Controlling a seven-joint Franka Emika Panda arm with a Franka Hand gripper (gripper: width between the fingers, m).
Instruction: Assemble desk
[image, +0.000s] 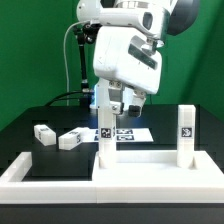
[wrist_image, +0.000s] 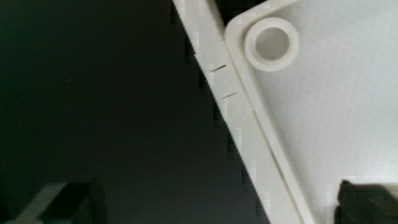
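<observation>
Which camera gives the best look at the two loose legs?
The exterior view: both loose legs lie whole at its left. The wrist view shows neither, only the tabletop's corner and a round hole.

1. A plain green backdrop (image: 30, 50) is seen behind the scene in the exterior view, spread across the whole width of the picture.
2. The backdrop is met lower down by a black desk (image: 60, 160), whose matte top is shown running toward the camera.
3. The scene is lit brightly and evenly; the green is rendered in a nearly uniform tone.
4. In the wrist view the same black desk (wrist_image: 89, 100) is shown as a dark, featureless field.
</observation>
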